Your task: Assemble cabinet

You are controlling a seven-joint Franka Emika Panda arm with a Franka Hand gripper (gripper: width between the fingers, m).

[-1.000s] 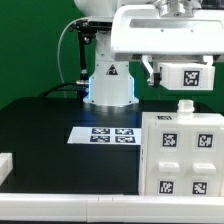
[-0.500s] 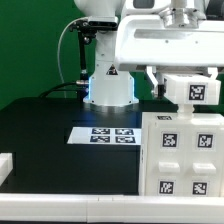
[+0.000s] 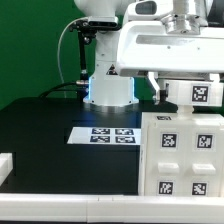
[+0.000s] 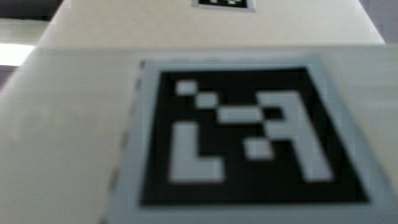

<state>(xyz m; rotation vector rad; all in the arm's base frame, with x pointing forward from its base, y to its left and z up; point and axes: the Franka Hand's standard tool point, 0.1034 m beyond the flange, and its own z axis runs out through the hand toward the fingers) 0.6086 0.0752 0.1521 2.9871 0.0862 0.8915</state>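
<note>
1. Exterior view: the cabinet body [image 3: 181,152], a tall white box with tags on its front, stands on the black table [image 3: 45,135] at about four o'clock in the picture. Directly above it, at roughly two o'clock, the arm carries a small white tagged piece [image 3: 200,93], brought so low that it looks to be touching or just above the body's top edge.
2. Same view: the gripper [image 3: 188,72] shows below the arm's big white housing. Dark fingers [image 3: 155,85] show beside the piece, and it sits on the neck on top of the body; I judge the hand is grasping that piece across a wide span.
3. Same view: the marker board [image 3: 108,133] lies flat at the centre, near the nine o'clock side of the body. Another white part [image 3: 5,163] rests at the eight o'clock edge, well apart.
4. Wrist view: a large blurred tag [image 4: 237,130] on a white surface [image 4: 71,110] fills the picture; no fingers show. The camera looks at the work at a slant.
</note>
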